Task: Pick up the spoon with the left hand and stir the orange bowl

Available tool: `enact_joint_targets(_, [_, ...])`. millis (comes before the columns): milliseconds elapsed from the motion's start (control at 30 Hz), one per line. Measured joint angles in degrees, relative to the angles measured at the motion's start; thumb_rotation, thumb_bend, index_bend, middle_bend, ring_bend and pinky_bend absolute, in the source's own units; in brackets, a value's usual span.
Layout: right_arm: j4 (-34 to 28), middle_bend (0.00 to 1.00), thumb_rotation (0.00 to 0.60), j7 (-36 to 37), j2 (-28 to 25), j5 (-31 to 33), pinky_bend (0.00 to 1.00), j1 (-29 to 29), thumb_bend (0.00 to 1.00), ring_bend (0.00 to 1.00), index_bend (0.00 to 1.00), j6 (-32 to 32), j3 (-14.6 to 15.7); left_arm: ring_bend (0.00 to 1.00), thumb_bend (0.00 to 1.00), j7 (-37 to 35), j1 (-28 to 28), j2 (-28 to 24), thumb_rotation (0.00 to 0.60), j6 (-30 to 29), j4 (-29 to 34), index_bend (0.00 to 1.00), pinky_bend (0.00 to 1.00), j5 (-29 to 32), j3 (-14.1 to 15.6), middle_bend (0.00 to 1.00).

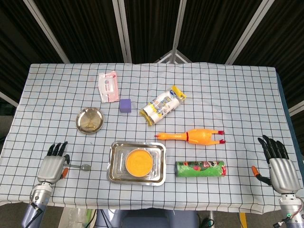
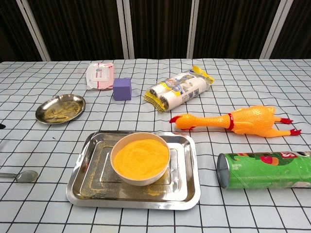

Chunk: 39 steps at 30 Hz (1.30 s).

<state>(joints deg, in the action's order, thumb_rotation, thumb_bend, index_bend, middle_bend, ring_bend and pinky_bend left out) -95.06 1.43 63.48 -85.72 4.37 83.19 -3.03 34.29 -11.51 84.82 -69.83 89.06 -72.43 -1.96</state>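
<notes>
A small metal spoon (image 1: 80,166) lies on the checked cloth left of the steel tray (image 1: 116,175); its bowl end (image 2: 26,175) shows at the left edge of the chest view. The orange bowl (image 1: 139,162) (image 2: 140,158), full of orange powder, sits in that tray. My left hand (image 1: 52,164) hovers open, fingers spread, right at the spoon's handle end, which it partly covers. At the table's right edge my right hand (image 1: 278,166) is open and holds nothing.
A round steel dish (image 1: 90,119) lies behind the spoon. A green chip can (image 1: 200,168) lies right of the tray, a rubber chicken (image 1: 195,136) behind it. Further back are a snack pack (image 1: 162,104), a purple cube (image 1: 125,105) and a pink wipes pack (image 1: 108,86).
</notes>
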Motion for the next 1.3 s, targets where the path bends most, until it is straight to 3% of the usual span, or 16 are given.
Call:
enact_joint_targets(800, [0.0,0.0,0.6,0.5,0.0,0.6,0.0,0.4,0.37,0.0,0.0,-0.9,-0.1,0.0,0.55,1.8,-2.0,3.6,0.6,1.2,-2.1,0.47,0.0,2.6,0.6,0.02])
enact_joint_targets(1300, [-0.1,0.0,0.6,0.5,0.1,0.8,0.0,0.4,0.37,0.0,0.0,-1.1,-0.1,0.0,0.58,0.7,-2.3,4.0,0.6,0.2,-2.2,0.55,0.0,2.0,1.0,0.03])
